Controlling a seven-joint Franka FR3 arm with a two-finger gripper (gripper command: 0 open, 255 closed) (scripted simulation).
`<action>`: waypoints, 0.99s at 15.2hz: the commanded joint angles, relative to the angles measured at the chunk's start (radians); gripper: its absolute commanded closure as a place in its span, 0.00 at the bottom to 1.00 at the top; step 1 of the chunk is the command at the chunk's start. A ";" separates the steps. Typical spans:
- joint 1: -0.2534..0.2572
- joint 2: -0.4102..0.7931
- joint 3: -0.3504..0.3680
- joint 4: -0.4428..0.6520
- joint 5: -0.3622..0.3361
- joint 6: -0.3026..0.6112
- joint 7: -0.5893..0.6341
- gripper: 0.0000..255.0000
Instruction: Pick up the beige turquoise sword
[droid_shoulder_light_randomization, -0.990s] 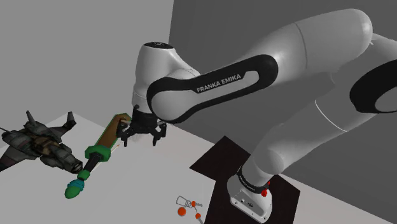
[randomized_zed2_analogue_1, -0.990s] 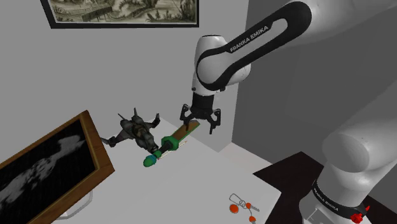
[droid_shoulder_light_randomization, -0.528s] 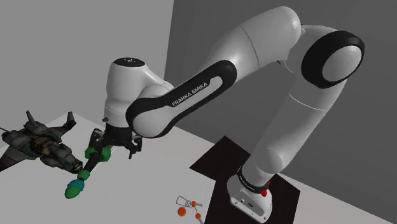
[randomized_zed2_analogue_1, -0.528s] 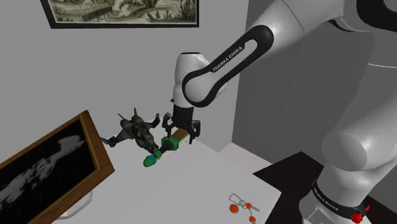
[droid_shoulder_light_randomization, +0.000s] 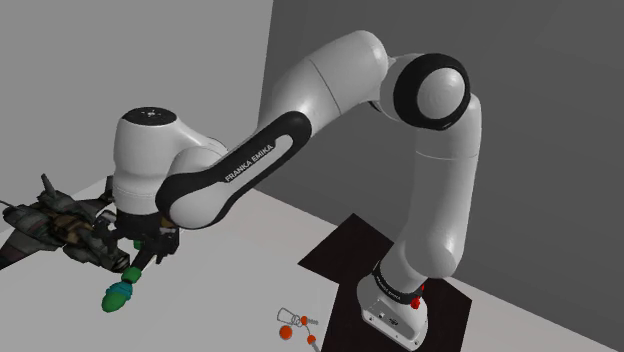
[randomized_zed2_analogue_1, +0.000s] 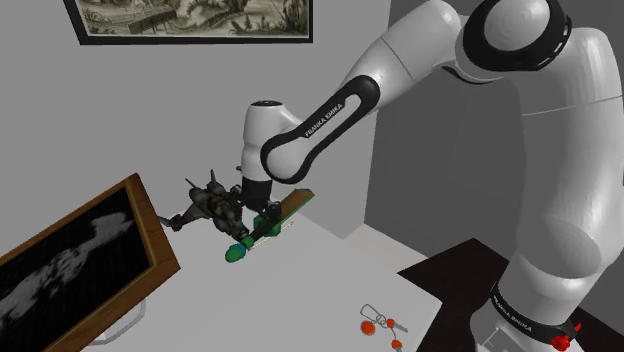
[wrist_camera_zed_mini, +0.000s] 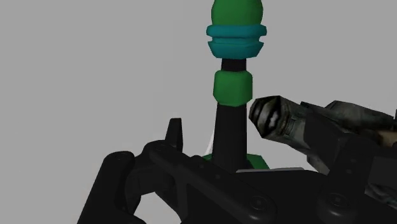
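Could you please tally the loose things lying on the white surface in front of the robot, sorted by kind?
Sword: 1
Model fighter jet: 1
Small orange-and-white item: 1
Total: 3

FRANKA EMIKA stands in white letters on the arm (droid_shoulder_light_randomization: 250, 160), along its dark band.

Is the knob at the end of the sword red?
No, the knob at the end of the sword is green, with a turquoise ring just beneath it.
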 joint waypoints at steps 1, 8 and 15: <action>0.026 0.032 -0.021 0.021 -0.023 0.012 0.031 0.00; 0.060 0.093 -0.065 0.016 -0.072 0.075 0.058 0.00; 0.060 0.088 -0.063 0.010 -0.071 0.076 0.060 1.00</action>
